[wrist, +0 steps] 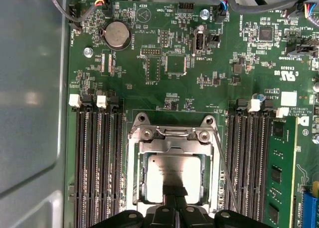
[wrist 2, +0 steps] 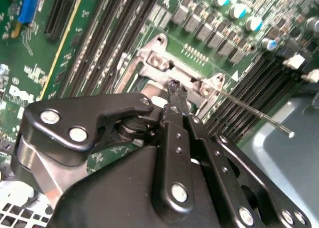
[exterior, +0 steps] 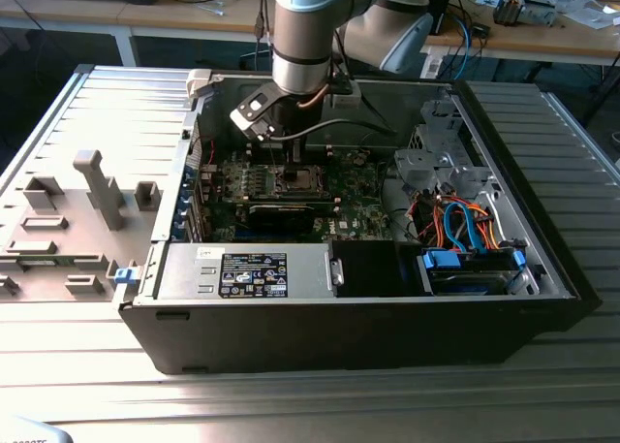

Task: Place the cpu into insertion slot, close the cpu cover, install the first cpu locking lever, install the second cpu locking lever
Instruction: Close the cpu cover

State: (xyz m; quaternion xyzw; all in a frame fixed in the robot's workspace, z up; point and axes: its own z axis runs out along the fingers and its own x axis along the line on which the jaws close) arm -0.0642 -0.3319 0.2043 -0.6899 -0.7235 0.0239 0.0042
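I see the cpu (wrist: pixel 172 168) seated in the insertion slot (wrist: pixel 131 188), with the cpu cover (wrist: pixel 169 147) down over it. My tool (wrist: pixel 174 192), tips pressed together and empty, sits above the chip. I judge we're on the levers: the thin lever (wrist: pixel 221 163) looks unhooked and needs pressing under its catch.

You have bright, even room light on the computer case (exterior: pixel 339 336), its inside shaded around the circuit board (exterior: pixel 358 210). In the first wrist view, soft glare marks the case wall (wrist: pixel 30 98) beside that board.
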